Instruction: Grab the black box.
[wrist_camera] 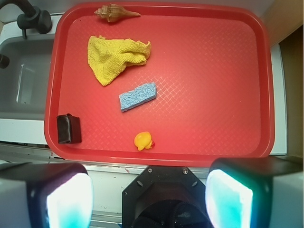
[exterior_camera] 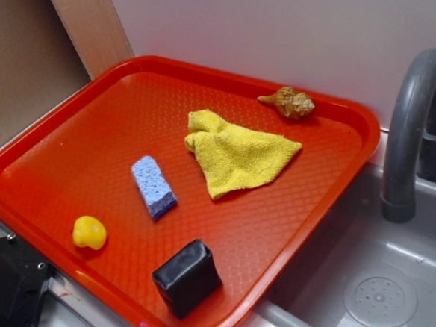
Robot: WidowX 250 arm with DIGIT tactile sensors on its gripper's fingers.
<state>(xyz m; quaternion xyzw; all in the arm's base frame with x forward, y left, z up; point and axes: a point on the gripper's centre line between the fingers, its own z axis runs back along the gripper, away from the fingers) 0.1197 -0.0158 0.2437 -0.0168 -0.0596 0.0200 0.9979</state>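
The black box (exterior_camera: 187, 276) is a small glossy black block. It stands on the red tray (exterior_camera: 104, 141) near the tray's front rim, close to the sink side. In the wrist view the black box (wrist_camera: 69, 128) sits at the lower left corner of the tray (wrist_camera: 213, 95). My gripper (wrist_camera: 149, 197) is open and empty, with its two pale pads (wrist_camera: 69, 202) wide apart at the bottom of the wrist view. It hangs high above the counter, off the tray's near edge, far from the box. The gripper does not show in the exterior view.
On the tray lie a blue sponge (exterior_camera: 154, 186), a yellow cloth (exterior_camera: 236, 155), a yellow rubber duck (exterior_camera: 89, 232) and a seashell (exterior_camera: 288, 102). A grey sink (exterior_camera: 376, 287) with a faucet (exterior_camera: 410, 127) adjoins the tray. A large black device (exterior_camera: 10, 298) stands at the front left.
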